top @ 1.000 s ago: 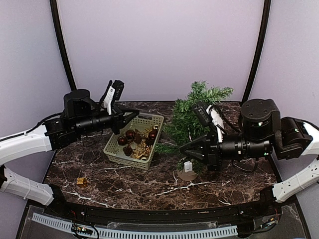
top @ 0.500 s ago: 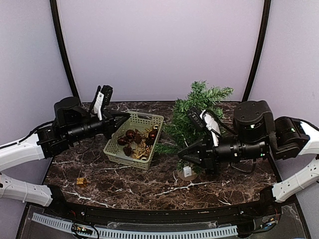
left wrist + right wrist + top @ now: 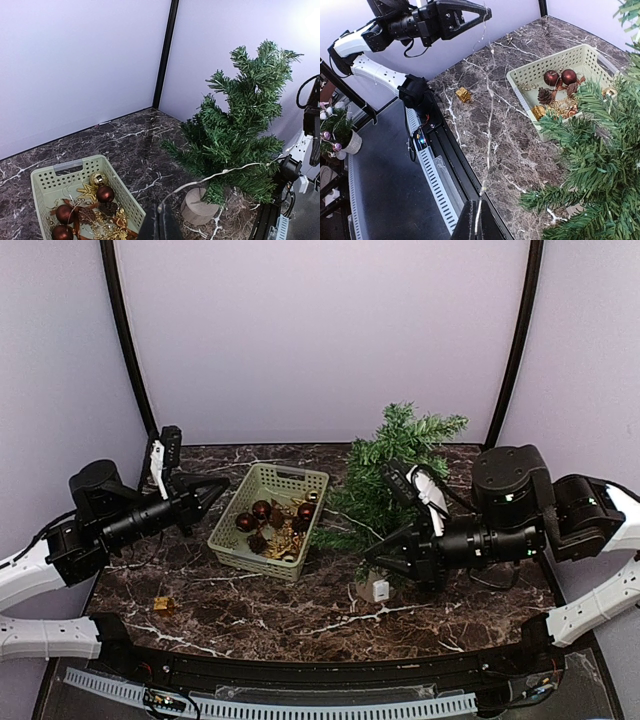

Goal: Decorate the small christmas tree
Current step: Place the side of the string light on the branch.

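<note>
Two grippers are pinched shut on the same thin light string [image 3: 225,171], which stretches across from one to the other. The left gripper [image 3: 213,489] hangs over the left part of the table [image 3: 300,612], its tip pointing right, just left of the pale green basket [image 3: 252,558]. From its wrist view the wire leaves the closed tip and crosses in front of the lower branches toward the other arm. The right gripper [image 3: 374,558] sits low at the near side of the small christmas tree [image 3: 392,468], its tip pointing left and closed on the wire's other end.

That tree stands on the right half of the table, toward the front, with its trunk in a round wooden base [image 3: 199,209], just right of the basket. Dark red baubles [image 3: 262,510], gold pieces and a pine cone lie in the basket. A small white box [image 3: 380,590] hangs in the air below the right gripper. A little gold gift box [image 3: 163,605] lies alone near the front left, well apart from the basket.
</note>
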